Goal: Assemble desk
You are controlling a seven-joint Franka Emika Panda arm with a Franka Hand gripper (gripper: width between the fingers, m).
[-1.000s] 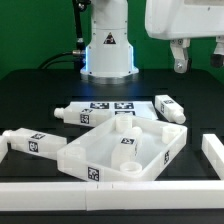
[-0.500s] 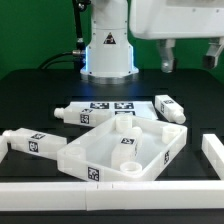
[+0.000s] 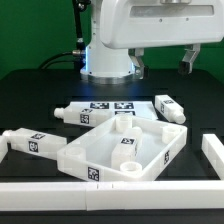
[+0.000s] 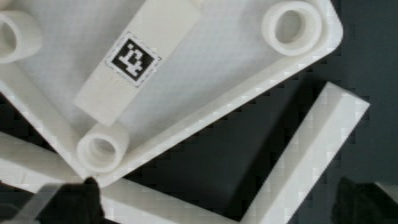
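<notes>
my claw [image 3: 164, 64] hangs high over the black table [image 3: 30, 100], fingers [image 3: 188, 60] spread wide, holding nothing. i see the desk top [image 3: 100, 150] lying flat in the middle of the table, under the claw. one leg [image 3: 30, 142] lies beside it on the exterior view's left.
</notes>
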